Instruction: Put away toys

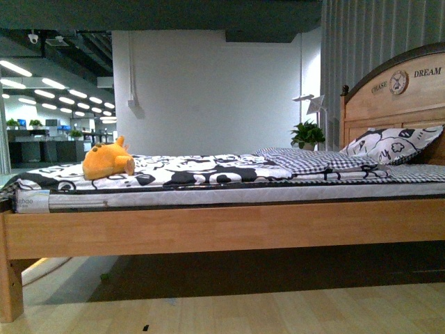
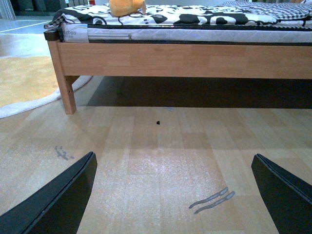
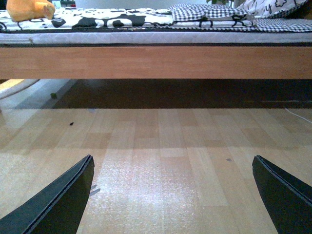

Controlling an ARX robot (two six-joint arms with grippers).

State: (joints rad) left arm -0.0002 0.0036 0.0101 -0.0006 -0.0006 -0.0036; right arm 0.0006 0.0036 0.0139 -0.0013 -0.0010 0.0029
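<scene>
Parted wide above the pale wooden floor [image 2: 161,180], the left gripper [image 2: 173,155] and the right gripper [image 3: 172,156] each hold nothing between their dark fingers. Beyond them the wooden bed [image 1: 222,226] fills the front view, with a black-and-white cover [image 1: 201,169] spread over its mattress. A patterned pillow [image 1: 393,145] leans at the headboard. The orange-yellow plush toy [image 1: 108,161] sits on the cover near the foot end, well apart from the pillow.
</scene>
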